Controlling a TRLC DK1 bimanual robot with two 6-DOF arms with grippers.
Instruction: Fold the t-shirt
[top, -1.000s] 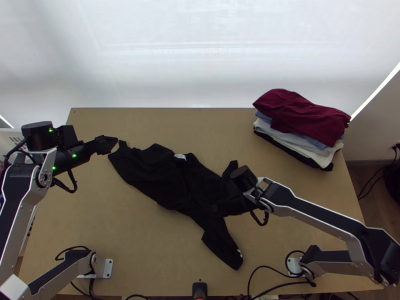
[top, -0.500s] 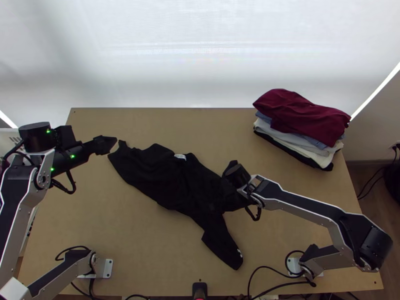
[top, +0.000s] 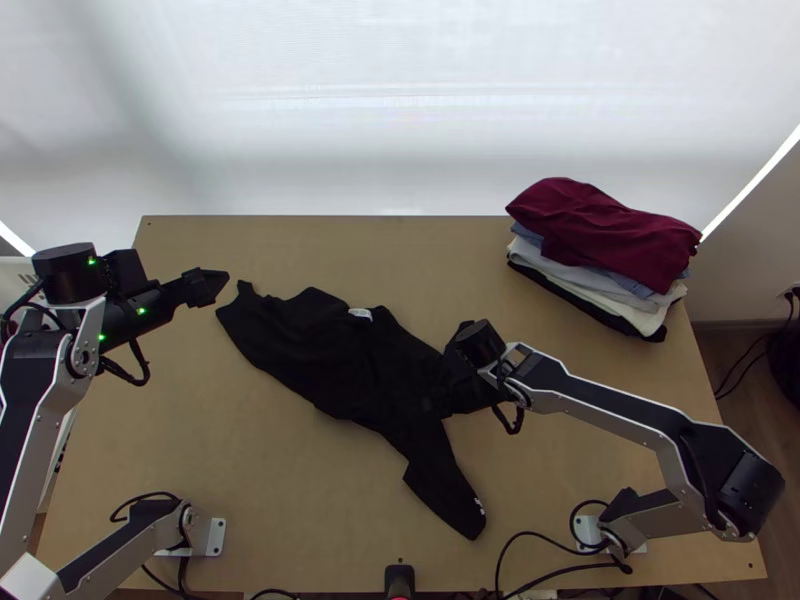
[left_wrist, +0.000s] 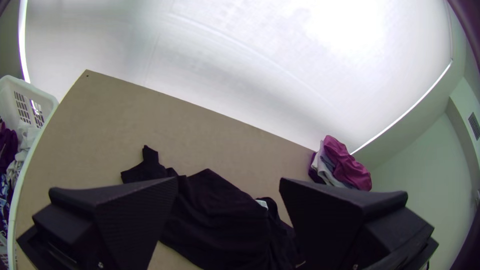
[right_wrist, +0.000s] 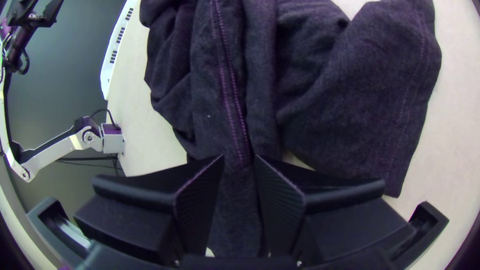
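The black t-shirt (top: 340, 370) lies bunched and crumpled diagonally over the middle of the table, one sleeve pointing to the near edge and a pale label at its far side. My left gripper (top: 215, 284) is just off the shirt's left end; in the left wrist view the left gripper (left_wrist: 228, 181) has its fingers wide apart, holding nothing. Over the shirt's right part is my right gripper (top: 466, 388), black on black. The right wrist view has the right gripper (right_wrist: 239, 157) open by a narrow gap, with seamed folds of the shirt (right_wrist: 300, 100) beneath and between its fingers.
A stack of folded clothes (top: 610, 245), dark red on top, rests at the table's far right corner. A white basket (left_wrist: 30, 100) with clothes stands beyond the left edge. Bare tabletop (top: 300, 480) lies nearer than the shirt.
The left gripper has shifted slightly left, away from the shirt's end. The right arm's wrist moved a little left and away from the near edge, and its elbow swung left. The shirt looks much the same.
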